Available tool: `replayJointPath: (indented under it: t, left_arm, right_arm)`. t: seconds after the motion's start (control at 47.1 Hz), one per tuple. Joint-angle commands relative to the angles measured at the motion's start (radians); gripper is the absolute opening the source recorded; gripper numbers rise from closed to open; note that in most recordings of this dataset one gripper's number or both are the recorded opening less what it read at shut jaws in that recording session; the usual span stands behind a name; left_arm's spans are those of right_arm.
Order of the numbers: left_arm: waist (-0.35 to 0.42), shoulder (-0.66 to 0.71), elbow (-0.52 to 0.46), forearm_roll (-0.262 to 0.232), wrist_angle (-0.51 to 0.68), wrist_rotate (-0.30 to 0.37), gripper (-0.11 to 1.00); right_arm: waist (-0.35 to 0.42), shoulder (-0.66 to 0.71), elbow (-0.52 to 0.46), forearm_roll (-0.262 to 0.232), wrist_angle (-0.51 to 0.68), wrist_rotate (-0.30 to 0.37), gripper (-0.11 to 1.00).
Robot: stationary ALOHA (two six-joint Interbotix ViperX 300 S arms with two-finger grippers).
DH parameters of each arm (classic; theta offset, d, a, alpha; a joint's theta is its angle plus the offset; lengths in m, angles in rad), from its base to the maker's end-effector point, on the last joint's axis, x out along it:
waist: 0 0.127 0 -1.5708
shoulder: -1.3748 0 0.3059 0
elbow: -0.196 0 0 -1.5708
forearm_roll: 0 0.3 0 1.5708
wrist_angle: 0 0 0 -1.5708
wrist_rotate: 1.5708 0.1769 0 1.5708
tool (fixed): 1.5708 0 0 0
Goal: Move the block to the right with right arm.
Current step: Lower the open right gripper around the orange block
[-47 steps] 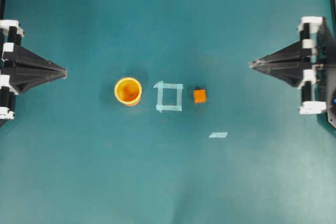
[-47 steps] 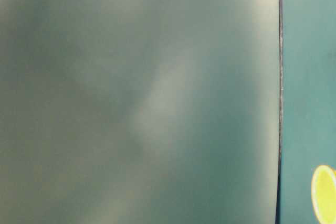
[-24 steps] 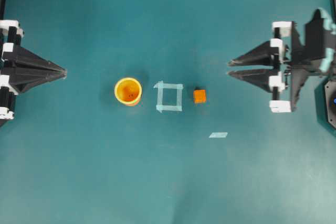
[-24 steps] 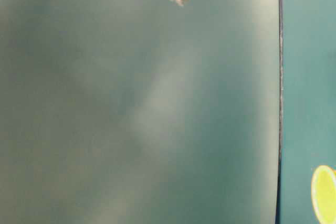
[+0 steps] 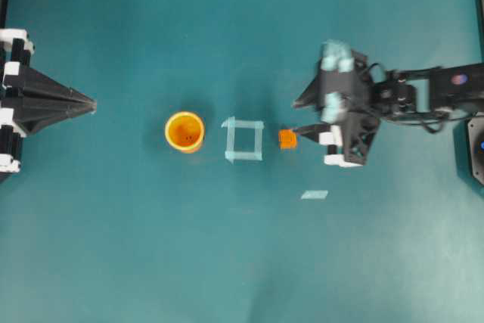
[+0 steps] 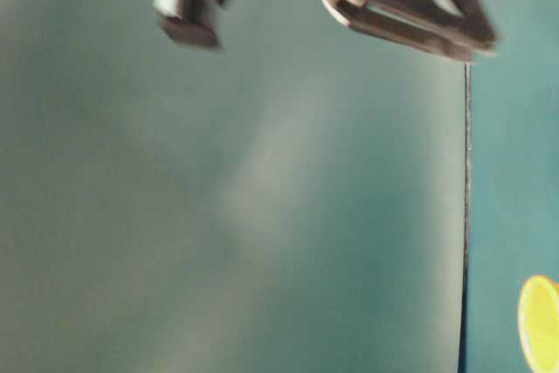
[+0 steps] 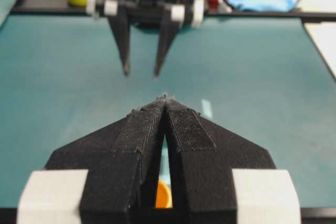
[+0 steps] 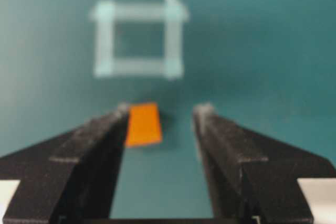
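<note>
On the teal table (image 5: pixel 113 247), the left gripper (image 5: pixel 89 103) sits with fingers pressed together at the edge; going rightward stand a yellow-orange cup (image 5: pixel 184 131), a tape square (image 5: pixel 243 140), then the block (image 5: pixel 286 139), just beside the square. The right gripper (image 5: pixel 301 119), jaws spread, is still above and to the right of the block in the approach step; moving over it and lowering around it comes next. Nothing blocks the rightward path, where a tape strip (image 5: pixel 314 194) lies flat.

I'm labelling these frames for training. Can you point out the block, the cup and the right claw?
block (image 8: pixel 143 124): right wrist view, middle of its orange top face.
cup (image 5: pixel 184 131): overhead view, inside its round opening.
right claw (image 8: pixel 160 113): right wrist view, midway between its two fingertips.
</note>
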Motion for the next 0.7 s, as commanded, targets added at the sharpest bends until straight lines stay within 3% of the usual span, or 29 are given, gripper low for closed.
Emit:
replayJointPath:
  t: [0.0, 0.679]
  left_arm:
    - [-0.002, 0.003, -0.029, 0.002, -0.003, 0.0, 0.0]
    - [-0.002, 0.002, -0.029, 0.002, -0.005, 0.0, 0.0]
  right_arm:
    - [0.0, 0.037, -0.046, -0.014, 0.018, 0.0, 0.57]
    - [0.04, 0.147, -0.023, -0.012, -0.063, 0.009, 0.57]
